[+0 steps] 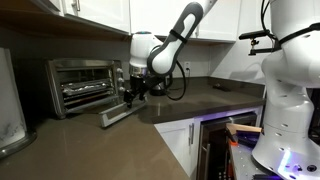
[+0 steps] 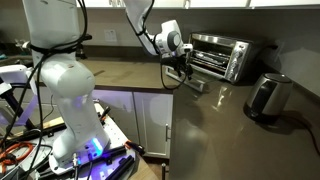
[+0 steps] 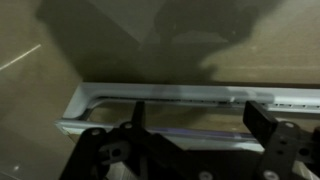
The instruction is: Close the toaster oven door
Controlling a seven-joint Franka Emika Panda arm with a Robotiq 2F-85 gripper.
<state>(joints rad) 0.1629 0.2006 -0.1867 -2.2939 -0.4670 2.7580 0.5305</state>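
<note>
Toaster oven (image 1: 85, 83) on brown kitchen countertop (image 1: 90, 150)

One toaster oven (image 1: 85, 80) sits at centre left, with one toaster oven door (image 1: 118, 113) just below it. One kettle (image 2: 268, 96) shows at right. One arm (image 1: 185, 25), one tool (image 1: 133, 93), one bench (image 1: 80, 140).
</note>
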